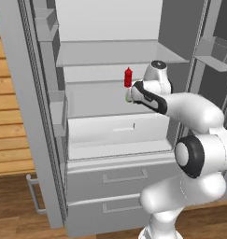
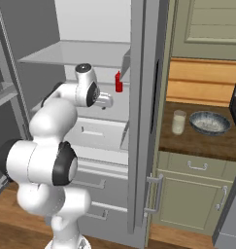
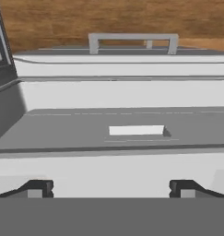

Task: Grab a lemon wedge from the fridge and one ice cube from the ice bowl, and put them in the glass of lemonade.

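Fridge [image 1: 35, 116]: both doors are being held wide open; pale shelves, a drawer-like bin with a slot handle, and two outer drawers with bar handles below are being shown in the left base view.

Arm: the white arm is being reached into the open fridge at middle-shelf height, with the hand end being pointed inward.

Gripper [image 3: 111, 189]: the two dark fingertips are being seen well apart at the bottom of the hand view, so the jaws are being kept wide, and nothing is being held between them.

Hand view: the gripper is being aimed down over the pale bin front with its slot, with a drawer bar handle and wooden floor being seen beyond.

Red bottle [image 1: 128, 77]: it is being seen upright on the fridge shelf, just beside the hand in the left base view.

Lemon wedge [image 1: 128, 99]: a tiny yellow-green bit is being glimpsed at the edge of the hand, just below the red bottle; whether it is being touched cannot be told.

Glass of lemonade [image 2: 178, 121]: it is being seen upright on the dark wooden counter [image 2: 197, 141] to the right of the fridge, filled with pale liquid.

Ice bowl [image 2: 210, 122]: it is being seen on the same counter, just beside the glass on its right, with whitish speckled contents inside.

Cabinets [image 2: 197, 194]: beige doors with bar handles are being seen under the counter.
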You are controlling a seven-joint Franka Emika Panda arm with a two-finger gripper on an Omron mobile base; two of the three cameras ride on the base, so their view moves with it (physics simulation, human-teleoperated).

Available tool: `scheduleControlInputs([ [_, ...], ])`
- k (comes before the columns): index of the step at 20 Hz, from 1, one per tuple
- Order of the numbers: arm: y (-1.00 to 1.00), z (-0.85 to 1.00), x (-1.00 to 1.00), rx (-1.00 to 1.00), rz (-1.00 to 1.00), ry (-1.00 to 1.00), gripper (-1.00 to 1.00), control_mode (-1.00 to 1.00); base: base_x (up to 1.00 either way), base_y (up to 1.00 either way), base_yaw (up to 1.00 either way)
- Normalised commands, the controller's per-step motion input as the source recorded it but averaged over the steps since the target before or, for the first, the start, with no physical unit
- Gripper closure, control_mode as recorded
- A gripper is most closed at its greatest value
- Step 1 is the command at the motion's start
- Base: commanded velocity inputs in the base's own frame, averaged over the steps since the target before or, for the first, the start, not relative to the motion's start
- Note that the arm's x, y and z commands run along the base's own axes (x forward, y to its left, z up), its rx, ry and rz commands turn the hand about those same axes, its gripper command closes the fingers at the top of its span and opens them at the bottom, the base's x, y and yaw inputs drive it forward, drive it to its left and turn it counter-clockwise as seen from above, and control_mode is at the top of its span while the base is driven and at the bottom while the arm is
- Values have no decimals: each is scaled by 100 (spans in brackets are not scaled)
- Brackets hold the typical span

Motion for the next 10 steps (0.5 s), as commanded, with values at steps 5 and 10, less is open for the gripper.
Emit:
scheduleControlInputs([
  [5, 1, -23, 38, -2, 0, 0, -100, -100, 0, 0, 0],
  [10, 10, -6, 22, -2, 3, 0, -100, -100, 0, 0, 0],
])
